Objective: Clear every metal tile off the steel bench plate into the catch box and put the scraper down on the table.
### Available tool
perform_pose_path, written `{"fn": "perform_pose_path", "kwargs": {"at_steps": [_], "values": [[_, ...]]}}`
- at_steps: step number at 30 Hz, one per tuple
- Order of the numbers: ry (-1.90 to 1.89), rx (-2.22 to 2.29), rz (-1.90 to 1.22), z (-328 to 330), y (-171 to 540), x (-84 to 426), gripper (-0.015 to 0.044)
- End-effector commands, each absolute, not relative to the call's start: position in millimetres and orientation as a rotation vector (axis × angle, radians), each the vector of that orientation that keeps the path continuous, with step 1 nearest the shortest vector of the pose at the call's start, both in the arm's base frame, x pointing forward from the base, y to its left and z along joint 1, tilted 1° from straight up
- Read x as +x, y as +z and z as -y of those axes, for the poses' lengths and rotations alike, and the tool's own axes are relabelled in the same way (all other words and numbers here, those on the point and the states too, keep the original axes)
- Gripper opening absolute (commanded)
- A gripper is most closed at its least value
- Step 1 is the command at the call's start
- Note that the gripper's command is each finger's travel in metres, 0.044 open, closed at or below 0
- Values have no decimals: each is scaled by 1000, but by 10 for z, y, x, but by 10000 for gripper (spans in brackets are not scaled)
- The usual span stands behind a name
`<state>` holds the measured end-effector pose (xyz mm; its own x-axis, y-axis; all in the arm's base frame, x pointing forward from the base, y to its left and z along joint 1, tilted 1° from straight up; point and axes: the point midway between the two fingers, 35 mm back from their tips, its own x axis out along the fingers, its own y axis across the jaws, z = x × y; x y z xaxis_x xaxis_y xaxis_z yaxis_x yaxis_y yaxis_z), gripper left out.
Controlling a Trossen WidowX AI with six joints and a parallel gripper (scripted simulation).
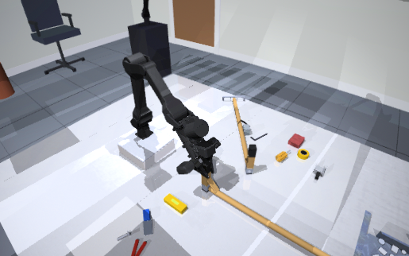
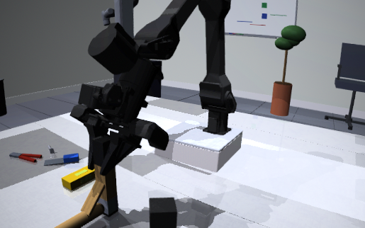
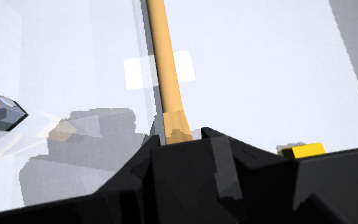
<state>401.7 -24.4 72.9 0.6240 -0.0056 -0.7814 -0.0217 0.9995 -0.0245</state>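
The long scraper (image 1: pixel 268 223) (image 2: pixel 80 219) (image 3: pixel 166 70) has a round wooden handle and an upright wooden grip block at its near end. My gripper (image 1: pixel 208 174) (image 2: pixel 99 170) (image 3: pixel 180 137) is shut on that grip block from above. The block's foot is close to the table top; whether it touches is unclear. The handle runs toward the bottom right in the top view and leaves the frame, so its head is hidden. The steel bench plate (image 1: pixel 364 232) shows partly at the lower right corner, with several pale metal tiles (image 1: pixel 381 241) on it. The catch box cannot be made out.
A second wooden-handled tool (image 1: pixel 241 129) with a crossbar head and upright grip lies behind the gripper. A yellow block (image 1: pixel 175 203) (image 2: pixel 78 178) (image 3: pixel 307 150) lies near the held grip. Red pliers (image 1: pixel 137 248) (image 2: pixel 29 156), a blue-handled tool (image 1: pixel 147 215) (image 2: pixel 71 158), a red block (image 1: pixel 296 140) and yellow tape (image 1: pixel 303 154) lie around.
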Motion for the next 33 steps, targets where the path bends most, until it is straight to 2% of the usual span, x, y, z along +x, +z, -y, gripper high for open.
{"fn": "perform_pose_path", "kwargs": {"at_steps": [1, 33], "values": [[9, -32, -887, 257, 760, 4099, 0], [8, -33, -884, 271, 796, 4454, 0]]}}
